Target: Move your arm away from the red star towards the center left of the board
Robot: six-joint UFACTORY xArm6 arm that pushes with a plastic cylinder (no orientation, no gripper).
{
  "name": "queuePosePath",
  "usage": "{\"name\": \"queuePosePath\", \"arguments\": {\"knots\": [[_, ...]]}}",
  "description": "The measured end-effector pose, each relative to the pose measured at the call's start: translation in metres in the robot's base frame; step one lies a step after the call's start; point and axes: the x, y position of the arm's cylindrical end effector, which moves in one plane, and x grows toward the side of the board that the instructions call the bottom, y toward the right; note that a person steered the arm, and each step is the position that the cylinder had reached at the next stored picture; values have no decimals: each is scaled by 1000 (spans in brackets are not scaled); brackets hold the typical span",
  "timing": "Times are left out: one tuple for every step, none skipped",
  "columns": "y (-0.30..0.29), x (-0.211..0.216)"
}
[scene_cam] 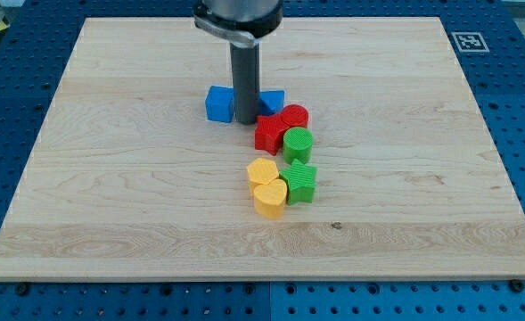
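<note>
My tip [246, 121] was seen resting on the wooden board [110, 178], a plain rod end with nothing to spread or pinch. It was wedged between a blue cube [218, 103] on the view's left and a second blue block [272, 101] on the view's right, whose shape was partly hidden by the rod. The red star [269, 134] was found just beside the tip, toward the view's lower right, touching a red cylinder [295, 117]. Below these, a green cylinder [298, 143] and a green star [301, 181] were stacked in a line. Two yellow blocks [266, 186] were pressed together at the green star's left. A square black-and-white marker [470, 41] was printed at the board's top right corner; no writing could be read.
</note>
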Motion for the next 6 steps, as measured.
{"name": "queuePosePath", "arguments": {"knots": [[0, 35], [0, 49], [-3, 44], [-18, 47], [-22, 63], [-22, 57]]}}
